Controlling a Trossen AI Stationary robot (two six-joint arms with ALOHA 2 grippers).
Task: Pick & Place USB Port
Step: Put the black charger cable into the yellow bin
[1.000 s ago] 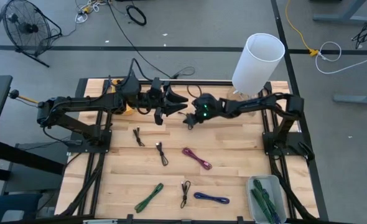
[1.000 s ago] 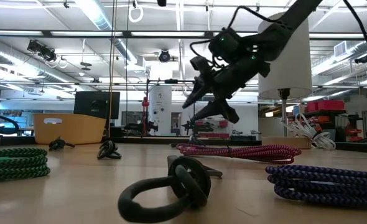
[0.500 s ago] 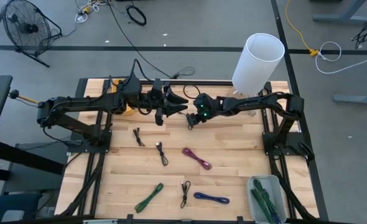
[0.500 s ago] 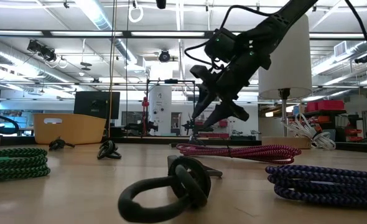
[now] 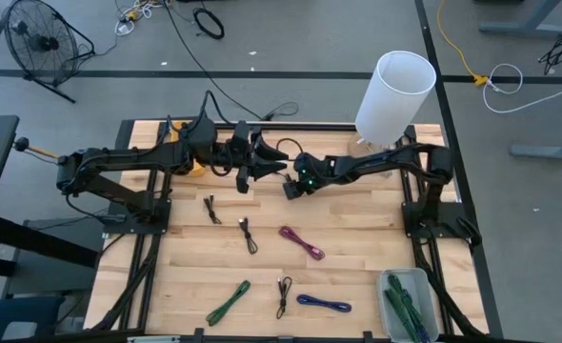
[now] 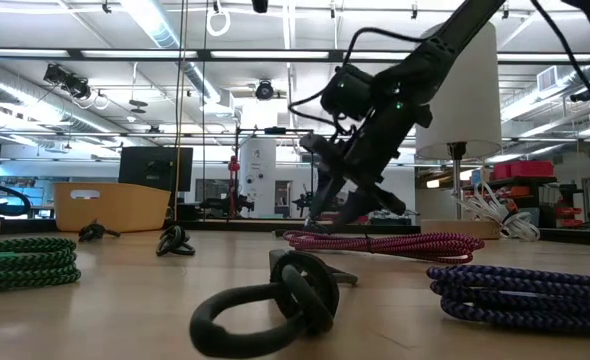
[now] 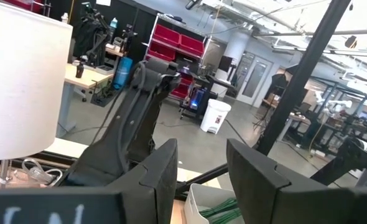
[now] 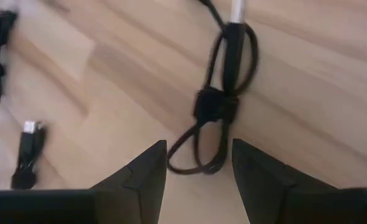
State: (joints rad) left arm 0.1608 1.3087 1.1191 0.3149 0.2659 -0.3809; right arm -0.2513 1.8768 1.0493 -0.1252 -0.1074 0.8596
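A black coiled USB cable [image 8: 219, 102] with a pale plug end lies flat on the wooden table. My right gripper [image 8: 199, 177] hangs just above it, open and slanting down; the cable's near loop shows between the fingers, untouched. In the high view the right gripper [image 5: 289, 188] is at the table's far middle and the arm partly hides that cable. In the low view the right gripper [image 6: 335, 210] points down close to the tabletop. My left gripper [image 5: 267, 164] floats beside it, open, level and holding nothing [image 7: 202, 180].
More coiled cables lie nearer the front: two black [image 5: 211, 210] [image 5: 248, 234], magenta [image 5: 302, 242], green [image 5: 228, 302], black [image 5: 283, 293], blue [image 5: 324, 304]. A clear bin [image 5: 407, 303] holding green cables sits at the near right corner. A white lamp shade [image 5: 395, 90] stands at the far right.
My right gripper has sunk toward the table and tipped more steeply downward, shifting slightly over the black cable. Its fingers have stayed apart.
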